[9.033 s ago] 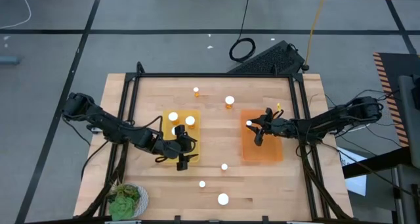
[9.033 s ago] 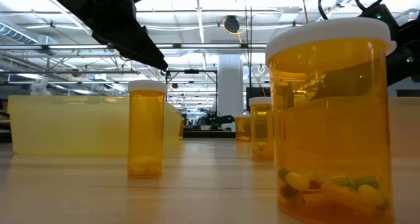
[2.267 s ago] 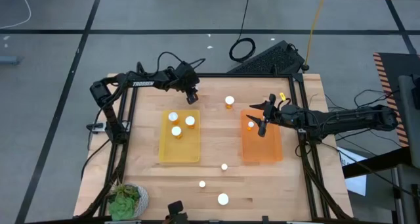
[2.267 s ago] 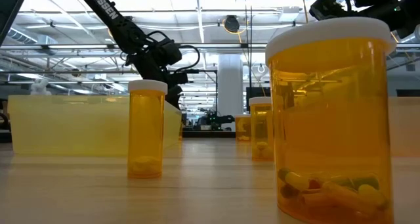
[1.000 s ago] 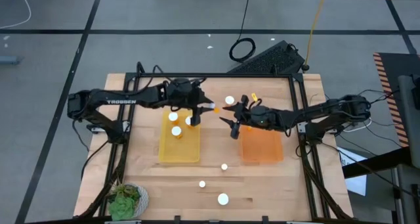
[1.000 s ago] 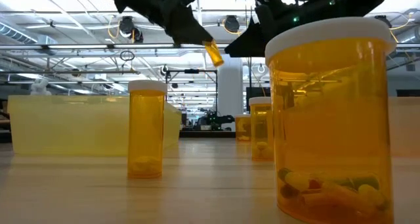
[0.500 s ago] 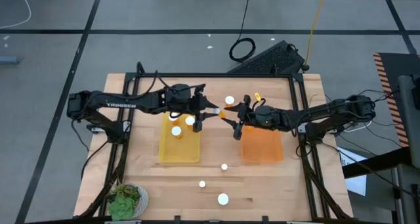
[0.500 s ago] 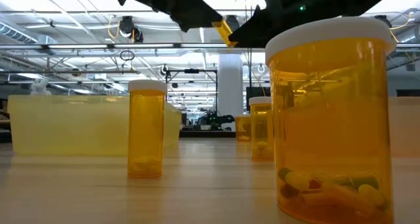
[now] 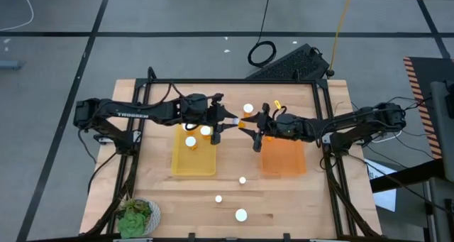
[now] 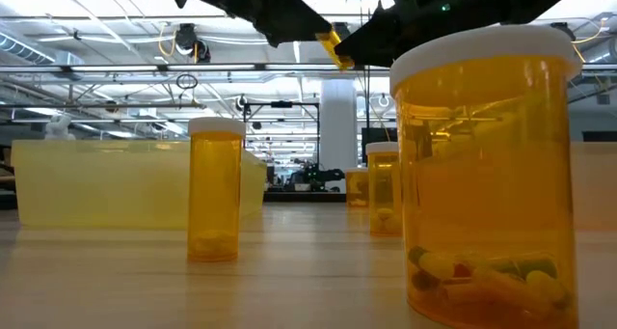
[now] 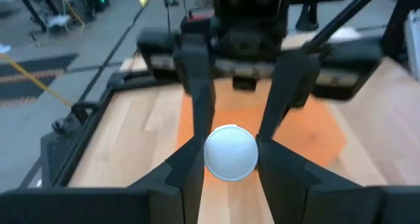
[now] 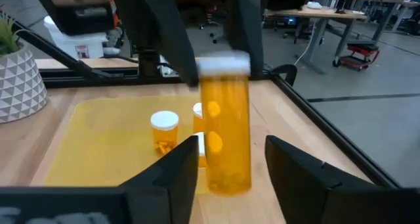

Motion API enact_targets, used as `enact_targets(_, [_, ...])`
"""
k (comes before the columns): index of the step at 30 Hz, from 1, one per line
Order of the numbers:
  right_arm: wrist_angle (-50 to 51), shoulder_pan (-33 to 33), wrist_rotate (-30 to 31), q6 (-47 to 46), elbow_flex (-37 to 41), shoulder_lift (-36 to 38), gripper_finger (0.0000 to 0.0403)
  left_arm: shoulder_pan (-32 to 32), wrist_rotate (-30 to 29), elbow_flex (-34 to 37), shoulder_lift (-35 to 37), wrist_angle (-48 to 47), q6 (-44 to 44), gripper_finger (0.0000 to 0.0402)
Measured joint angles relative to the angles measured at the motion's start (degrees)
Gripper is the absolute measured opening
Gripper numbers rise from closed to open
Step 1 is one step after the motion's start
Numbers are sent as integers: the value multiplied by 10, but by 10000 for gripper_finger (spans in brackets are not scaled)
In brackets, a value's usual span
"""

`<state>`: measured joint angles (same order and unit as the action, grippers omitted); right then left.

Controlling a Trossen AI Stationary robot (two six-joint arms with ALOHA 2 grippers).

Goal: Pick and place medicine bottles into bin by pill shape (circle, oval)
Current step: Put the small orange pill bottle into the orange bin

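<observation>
A small amber medicine bottle [image 9: 239, 123] with a white cap hangs lying on its side in the air between the yellow bin [image 9: 181, 164] and the orange bin [image 9: 284, 164]. My left gripper [image 9: 228, 120] is shut on it. My right gripper [image 9: 250, 126] faces it, open. Its fingers [image 12: 176, 163] stand on either side of the bottle's bottom end [image 12: 228, 175], apart from it. In the low view the bottle [image 10: 333, 43] shows high up between both dark grippers. Three capped bottles [image 9: 190, 141] [image 9: 206, 130] stand in the yellow bin. My left gripper pinches the bottle at its white cap end [image 11: 231, 152] between its two fingers [image 11: 190, 165], one on each side of the cap. The fingers come level from the table's left and lie along the bottle. The bottle is lifted clear, its bottom toward my right gripper.
One bottle [image 9: 247, 108] stands on the wood behind the grippers. Three more [image 9: 242, 179] [image 9: 218, 198] [image 9: 241, 215] stand toward the near edge. A green plant in a white and grey pot sits at the near left corner. A black frame [image 9: 234, 81] rims the table.
My left gripper has carried the bottle a little toward the table's right, up to my right gripper. The bottle's bottom end now sits between the right fingers. Over the last half second both arms have kept nearly still.
</observation>
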<state>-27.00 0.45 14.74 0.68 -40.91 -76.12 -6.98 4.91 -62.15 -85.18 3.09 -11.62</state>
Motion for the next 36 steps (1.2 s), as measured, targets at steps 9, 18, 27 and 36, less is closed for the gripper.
enact_targets(9, [-10,0,-1,4,0,0,106,0,-1,0,-9,14,-11,134])
enact_targets(18, [-13,0,0,7,0,0,100,0,-1,0,-9,14,-12,134])
enact_targets(27, [-14,0,0,7,0,0,100,6,0,0,-8,15,-11,169])
enact_targets(36, [-15,0,1,9,0,0,100,15,-20,0,-5,13,-17,230])
